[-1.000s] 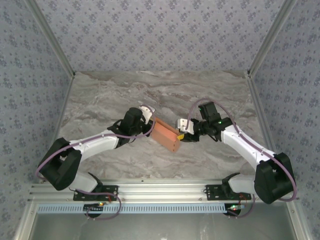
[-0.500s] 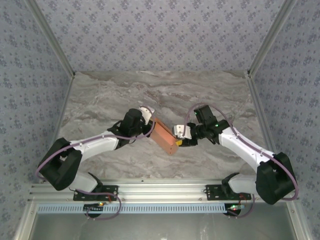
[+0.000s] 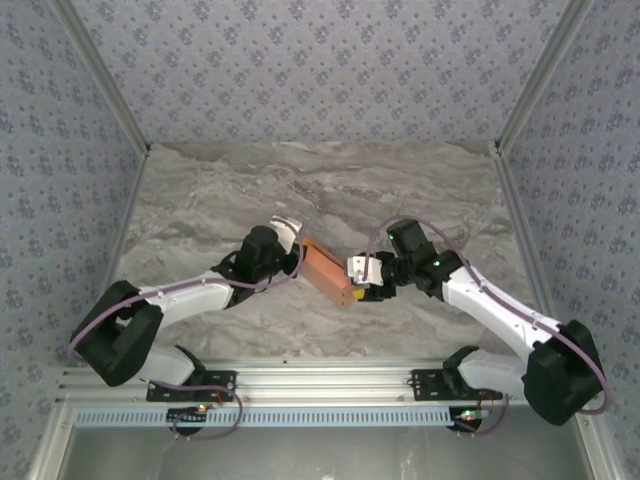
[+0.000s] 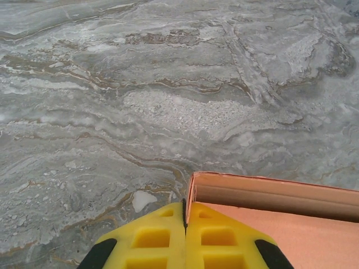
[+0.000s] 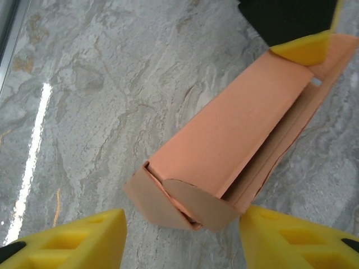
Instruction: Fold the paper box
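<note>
Item 1, nearest: aluminium rail (image 3: 320,382) along the front edge, carrying both arm bases.

Item 2: left arm (image 3: 190,292), white with a purple cable, reaching in towards the middle. Right arm (image 3: 490,300), likewise, reaching in from the other side.

Item 3: right hand (image 3: 358,275) (image 5: 182,238). Yellow fingers (image 5: 84,238) spread wide, one on each side of the box's near end. Holds nothing.

Item 4: paper box (image 3: 328,274) (image 4: 280,224) (image 5: 235,140). Salmon-orange card, long and rectangular, held diagonally between the two hands at the middle of the counter. At the end facing the right hand, rounded end flaps (image 5: 193,204) are folded inward but not tucked flat. One long side panel gapes slightly. Whether the box rests on the counter or is lifted off it cannot be told.

Item 5: left hand (image 3: 297,245) (image 4: 185,216). Yellow pads (image 5: 303,47) pressed together on the card at the box's far end, gripping it.

Item 6: counter (image 3: 330,180) (image 4: 168,84) (image 5: 84,84), grey-brown marbled surface.

Item 7, farthest: walls (image 3: 320,70), blue-grey patterned, on three sides.
</note>
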`<action>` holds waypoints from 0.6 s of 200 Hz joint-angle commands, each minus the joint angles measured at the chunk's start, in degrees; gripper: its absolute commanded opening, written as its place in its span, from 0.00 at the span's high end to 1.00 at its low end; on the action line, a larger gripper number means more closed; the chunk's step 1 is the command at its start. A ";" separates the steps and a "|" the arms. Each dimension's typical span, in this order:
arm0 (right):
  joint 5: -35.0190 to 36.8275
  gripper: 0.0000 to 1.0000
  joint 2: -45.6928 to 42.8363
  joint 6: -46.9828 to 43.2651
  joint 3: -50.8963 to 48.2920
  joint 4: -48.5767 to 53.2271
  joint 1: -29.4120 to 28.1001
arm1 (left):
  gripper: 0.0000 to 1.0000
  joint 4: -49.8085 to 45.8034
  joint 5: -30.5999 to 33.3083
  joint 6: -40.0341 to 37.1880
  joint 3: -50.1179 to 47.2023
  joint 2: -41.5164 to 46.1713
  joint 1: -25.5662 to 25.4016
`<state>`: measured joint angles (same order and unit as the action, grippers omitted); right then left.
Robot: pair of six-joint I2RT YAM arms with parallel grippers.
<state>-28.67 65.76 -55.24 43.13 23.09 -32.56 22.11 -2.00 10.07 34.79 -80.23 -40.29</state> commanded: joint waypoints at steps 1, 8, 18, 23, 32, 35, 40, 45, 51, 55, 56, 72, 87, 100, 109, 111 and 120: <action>-1.50 0.40 -3.54 5.94 -0.44 0.17 1.23 | 0.97 -3.57 1.89 1.01 -1.52 0.53 -0.39; -2.55 0.38 -4.54 6.65 -0.42 0.75 1.73 | 0.97 -3.57 2.00 1.01 -1.65 0.54 -0.37; -3.98 0.38 -5.79 7.54 -0.42 1.79 2.39 | 0.97 -3.69 2.08 1.08 -1.55 0.58 -0.39; -4.28 0.38 -6.27 8.24 -0.56 1.73 2.71 | 0.97 -3.66 2.16 1.15 -1.56 0.56 -0.31; -4.19 0.37 -7.25 9.81 -0.81 1.03 3.06 | 0.97 -3.59 2.25 1.37 -1.56 0.53 -0.33; -4.08 0.37 -7.49 10.39 -0.90 0.76 3.11 | 0.97 -3.63 2.30 1.36 -1.56 0.47 -0.32; -3.88 0.37 -7.75 11.35 -1.03 -0.06 3.12 | 0.97 -3.67 2.46 1.51 -1.55 0.48 -0.45; -3.77 0.37 -7.98 12.66 -1.25 -0.90 3.07 | 0.97 -3.73 2.72 1.85 -1.52 0.43 -0.45; -3.50 0.35 -8.12 14.01 -1.64 -2.11 2.90 | 0.97 -3.75 2.96 2.04 -1.55 0.45 -0.48; -2.72 0.35 -8.25 14.63 -1.95 -2.96 2.70 | 0.98 -3.82 3.09 2.08 -1.56 0.47 -0.53; -2.45 0.35 -8.26 14.81 -2.06 -3.23 2.64 | 0.98 -3.82 3.09 2.07 -1.56 0.49 -0.55; 5.62 0.30 -8.69 17.76 -5.61 -10.40 0.75 | 0.97 -3.92 3.82 2.11 -1.56 0.59 -0.70; 12.02 0.24 -8.67 18.62 -9.20 -17.74 -0.68 | 0.98 -3.94 4.46 2.07 -1.50 0.75 -0.83; 12.36 0.21 -8.33 18.45 -10.81 -21.65 -0.82 | 0.98 -4.15 4.92 1.89 -1.40 0.86 -1.16; 12.53 0.21 -7.43 18.21 -10.65 -22.22 -0.88 | 0.98 -4.27 5.08 1.86 -1.28 0.93 -1.39; 12.61 0.21 -7.27 18.17 -10.62 -22.30 -0.94 | 0.98 -4.33 5.16 1.75 -1.23 0.94 -1.37; 13.10 0.21 -6.12 17.80 -10.54 -22.85 -1.20 | 0.98 -4.65 5.56 1.83 -1.05 1.00 -1.61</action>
<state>-20.05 58.06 -39.22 32.67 7.97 -33.15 21.87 1.65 11.66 34.65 -79.96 -41.15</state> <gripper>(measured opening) 0.786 0.041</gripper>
